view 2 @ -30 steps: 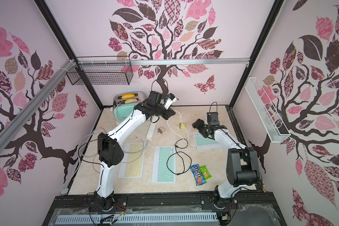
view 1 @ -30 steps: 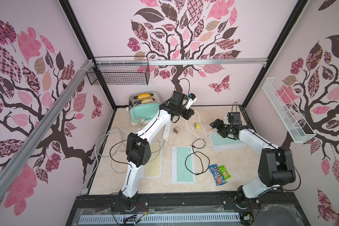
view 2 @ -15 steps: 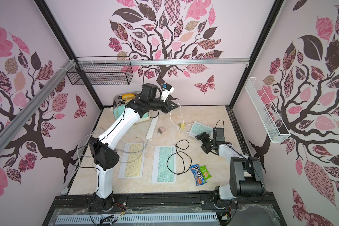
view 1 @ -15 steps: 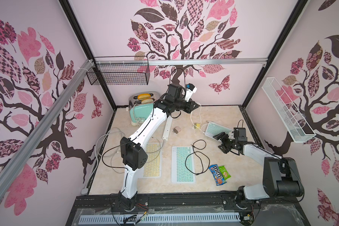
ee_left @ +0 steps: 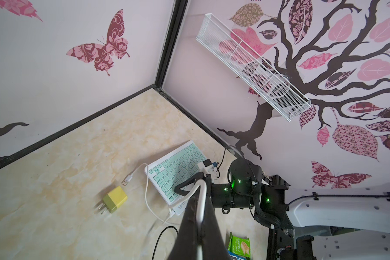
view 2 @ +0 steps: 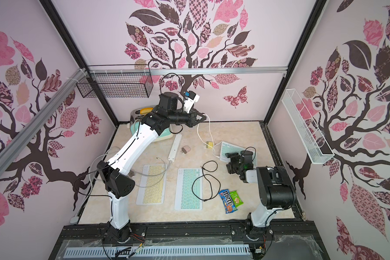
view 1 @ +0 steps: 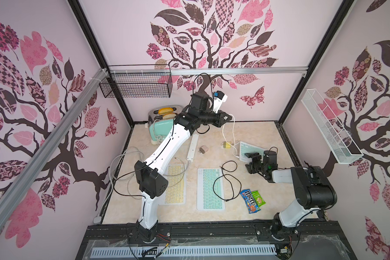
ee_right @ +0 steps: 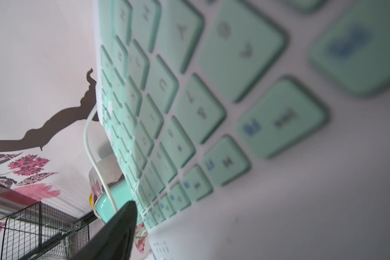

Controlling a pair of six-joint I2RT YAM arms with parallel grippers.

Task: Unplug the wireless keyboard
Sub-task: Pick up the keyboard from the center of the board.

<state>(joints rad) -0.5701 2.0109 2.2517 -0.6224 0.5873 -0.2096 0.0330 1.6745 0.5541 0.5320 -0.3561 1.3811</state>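
Note:
The wireless keyboard (view 1: 249,147) (view 2: 231,147) is white with mint keys and lies at the right of the table. A white cable (view 1: 223,132) (ee_left: 147,191) runs from its near corner up to my left gripper (view 1: 229,116) (ee_left: 198,202). That gripper is shut on the cable, high near the back wall. The cable's USB end lies loose beside a yellow charger (view 1: 226,145) (ee_left: 115,199). My right gripper (view 1: 250,161) (view 2: 231,162) is at the keyboard's near edge with its jaws wide apart. The right wrist view shows one finger (ee_right: 122,222) beside the keys (ee_right: 189,101); the other finger is hidden.
A second mint keyboard (view 1: 209,189) with a black cable (view 1: 225,180) and a yellow keyboard (view 1: 175,184) lie in front. A power strip (view 1: 193,146), a small adapter (view 1: 203,149), snack packs (view 1: 252,200) and a toaster (view 1: 161,123) are around. A white shelf (view 1: 329,130) hangs on the right wall.
My left gripper has risen toward the back wall with the white cable. The right gripper has moved from the keyboard's far side to its near edge, and the keyboard has shifted back.

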